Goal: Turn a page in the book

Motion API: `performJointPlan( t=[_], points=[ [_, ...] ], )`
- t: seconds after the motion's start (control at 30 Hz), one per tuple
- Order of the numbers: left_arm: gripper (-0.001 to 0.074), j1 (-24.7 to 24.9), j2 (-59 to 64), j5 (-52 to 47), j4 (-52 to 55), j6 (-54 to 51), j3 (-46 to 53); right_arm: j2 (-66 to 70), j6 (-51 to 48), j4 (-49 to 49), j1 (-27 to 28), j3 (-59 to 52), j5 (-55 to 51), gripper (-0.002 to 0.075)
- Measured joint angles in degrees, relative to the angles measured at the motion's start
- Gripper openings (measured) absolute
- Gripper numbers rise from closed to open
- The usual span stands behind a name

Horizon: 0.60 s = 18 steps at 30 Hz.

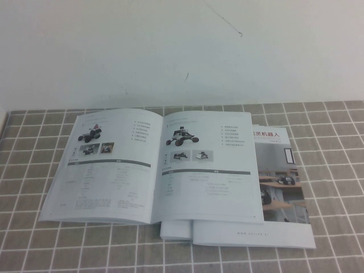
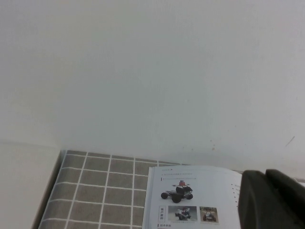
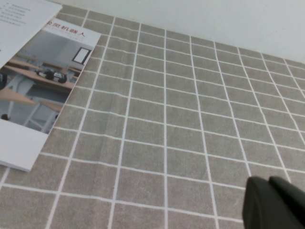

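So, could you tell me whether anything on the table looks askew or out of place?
Slightly. The open book lies skewed across a second booklet, hiding its left part. The page lies flat and undamaged. Nothing is spilled. The left claw hovers near the book; the right claw hangs over bare tablecloth.

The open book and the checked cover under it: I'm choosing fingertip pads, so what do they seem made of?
The book looks like thin coated paper with a smooth, slightly glossy finish; the page lies flat with printed photos.
The table cover looks like woven cloth, matte, with faint creases.
The left gripper and right gripper show only at the edge of their wrist views.
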<state>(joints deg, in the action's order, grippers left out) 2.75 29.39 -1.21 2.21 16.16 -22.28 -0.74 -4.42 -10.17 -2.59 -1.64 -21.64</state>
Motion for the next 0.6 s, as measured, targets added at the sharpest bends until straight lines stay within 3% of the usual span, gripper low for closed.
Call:
performJointPlan(
  t=[0.4, 0.6],
  points=[
    [-0.0002, 0.00, 0.00, -0.21, 0.00, -0.60, 0.00, 0.00, -0.10, -3.75, 0.00, 0.00, 0.52, -0.0002],
    [-0.0002, 0.00, 0.00, -0.21, 0.00, -0.60, 0.00, 0.00, -0.25, -17.52, 0.00, 0.00, 15.05, -0.0002]
  ],
)
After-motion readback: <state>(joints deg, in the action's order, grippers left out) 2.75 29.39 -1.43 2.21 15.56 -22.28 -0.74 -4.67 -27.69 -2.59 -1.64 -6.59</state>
